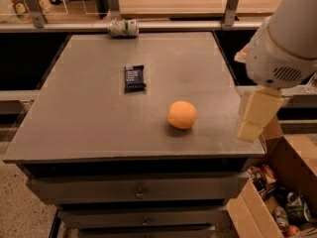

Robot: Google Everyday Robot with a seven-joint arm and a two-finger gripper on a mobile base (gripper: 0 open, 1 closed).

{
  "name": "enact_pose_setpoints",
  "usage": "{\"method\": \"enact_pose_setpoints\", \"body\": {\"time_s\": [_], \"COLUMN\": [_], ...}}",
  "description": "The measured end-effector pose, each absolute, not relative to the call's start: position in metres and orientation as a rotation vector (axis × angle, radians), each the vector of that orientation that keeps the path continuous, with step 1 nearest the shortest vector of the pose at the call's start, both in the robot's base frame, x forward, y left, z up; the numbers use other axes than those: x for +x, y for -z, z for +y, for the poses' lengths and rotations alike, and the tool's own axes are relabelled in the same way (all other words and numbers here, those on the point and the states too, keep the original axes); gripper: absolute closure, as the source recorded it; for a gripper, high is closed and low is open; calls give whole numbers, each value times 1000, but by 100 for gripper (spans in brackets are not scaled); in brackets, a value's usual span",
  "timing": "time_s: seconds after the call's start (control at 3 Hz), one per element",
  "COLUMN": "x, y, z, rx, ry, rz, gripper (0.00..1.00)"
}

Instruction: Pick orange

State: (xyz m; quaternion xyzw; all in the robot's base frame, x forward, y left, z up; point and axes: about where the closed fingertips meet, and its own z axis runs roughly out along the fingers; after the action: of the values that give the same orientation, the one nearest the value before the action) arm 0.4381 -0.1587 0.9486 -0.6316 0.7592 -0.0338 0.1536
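End effector [253,119]: at the desk's [89,133] right edge; open and empty. Orange [182,114]: loose nearer the desk's middle, apart from it. Risk: if your approach lands off-centre it nudges the orange, which, being round, likely rolls away.

dim, warm overhead light; soft shadow under the orange [182,114]; gripper [251,128] brightly lit at far right
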Motion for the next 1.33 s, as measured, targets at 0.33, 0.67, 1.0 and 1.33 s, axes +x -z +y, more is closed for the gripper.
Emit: {"method": "enact_pose_setpoints", "body": {"time_s": [0.33, 0.67, 1.0, 1.33], "x": [441, 451, 465, 478], "y": [-924, -899, -874, -852], "z": [-130, -112, -98, -89], "rx": [-1851, -1862, -1881, -1887], "ry": [64, 29, -10, -59], "rz": [2151, 2153, 2160, 2174], "gripper": [0, 0, 0, 0]}}
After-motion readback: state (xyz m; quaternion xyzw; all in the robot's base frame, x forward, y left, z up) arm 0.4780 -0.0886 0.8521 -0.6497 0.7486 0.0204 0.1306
